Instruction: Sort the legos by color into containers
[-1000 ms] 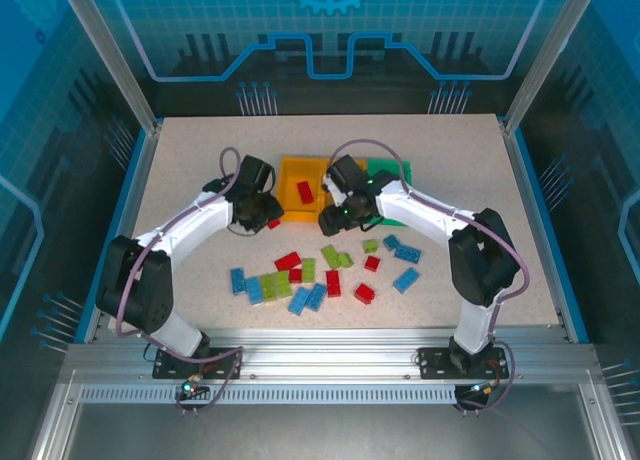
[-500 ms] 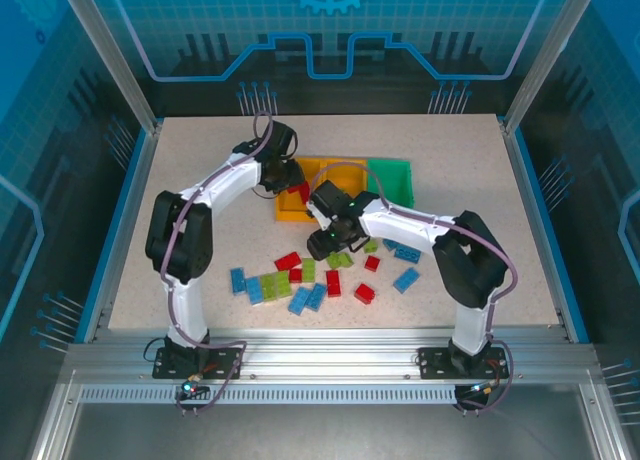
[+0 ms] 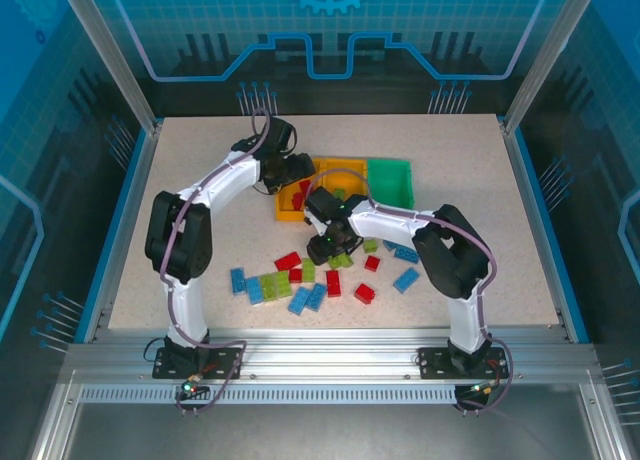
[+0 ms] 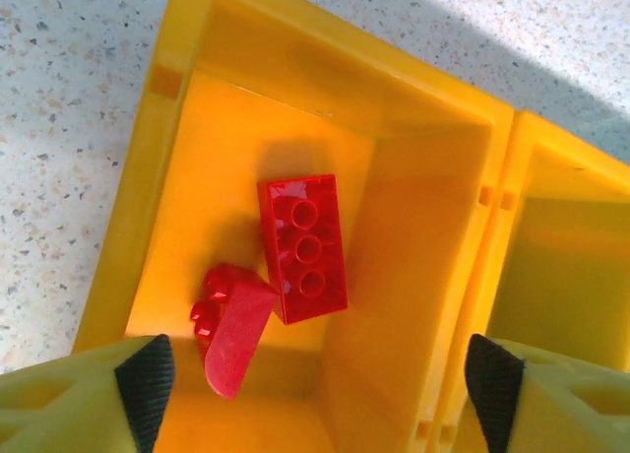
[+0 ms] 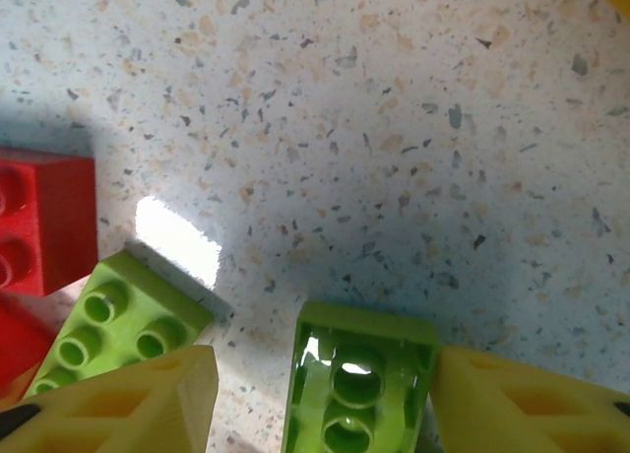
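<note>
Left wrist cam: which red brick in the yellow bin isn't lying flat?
The lower-left red brick, tipped up on edge; the other red brick lies flat, studs down.

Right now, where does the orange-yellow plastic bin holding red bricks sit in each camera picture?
Top external: the orange-yellow plastic bin is leftmost in the bin row, behind the loose bricks, beneath the left gripper.
Left wrist: it sits in the middle, two red bricks on its floor.
Right wrist: aimed at light green bricks on the speckled table.
Shared landmark: that speckled table, around the bin and under the bricks.
</note>
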Action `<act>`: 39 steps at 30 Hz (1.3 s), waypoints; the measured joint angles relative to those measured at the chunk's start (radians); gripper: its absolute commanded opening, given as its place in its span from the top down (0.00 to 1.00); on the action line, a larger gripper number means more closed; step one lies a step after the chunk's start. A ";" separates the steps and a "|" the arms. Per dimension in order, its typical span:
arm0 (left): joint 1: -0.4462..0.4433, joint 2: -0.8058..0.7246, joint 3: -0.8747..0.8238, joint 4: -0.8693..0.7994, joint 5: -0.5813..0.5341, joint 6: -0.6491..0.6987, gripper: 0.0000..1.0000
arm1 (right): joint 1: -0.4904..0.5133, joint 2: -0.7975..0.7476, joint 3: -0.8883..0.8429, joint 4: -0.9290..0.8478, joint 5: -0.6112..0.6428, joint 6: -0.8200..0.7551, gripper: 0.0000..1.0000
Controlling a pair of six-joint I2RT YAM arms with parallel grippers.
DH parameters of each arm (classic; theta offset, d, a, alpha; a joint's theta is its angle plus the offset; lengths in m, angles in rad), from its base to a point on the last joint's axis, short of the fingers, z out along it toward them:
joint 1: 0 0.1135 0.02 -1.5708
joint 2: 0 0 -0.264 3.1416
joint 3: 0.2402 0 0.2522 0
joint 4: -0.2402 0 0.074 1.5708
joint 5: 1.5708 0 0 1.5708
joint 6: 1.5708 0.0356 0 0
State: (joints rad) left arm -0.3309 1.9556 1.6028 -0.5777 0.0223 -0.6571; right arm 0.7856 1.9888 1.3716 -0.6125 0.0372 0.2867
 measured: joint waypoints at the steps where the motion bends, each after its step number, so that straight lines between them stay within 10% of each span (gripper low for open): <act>1: 0.000 -0.018 -0.013 0.001 0.001 -0.006 0.13 | 0.000 0.006 0.004 -0.002 0.004 0.000 0.42; 12: 0.004 -0.259 -0.192 0.037 -0.010 -0.026 0.11 | 0.000 0.032 0.031 -0.019 0.034 -0.008 0.68; 25: 0.040 -0.455 -0.447 0.025 -0.083 -0.042 0.11 | -0.013 -0.027 0.116 -0.053 0.042 -0.006 0.68; 39: -0.042 -0.674 -0.719 -0.025 -0.139 -0.042 0.11 | -0.239 0.032 0.422 -0.089 0.117 0.039 0.68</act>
State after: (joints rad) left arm -0.3729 1.2812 0.8841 -0.6025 -0.1169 -0.6987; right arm 0.5465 2.0209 1.7931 -0.7017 0.1547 0.3252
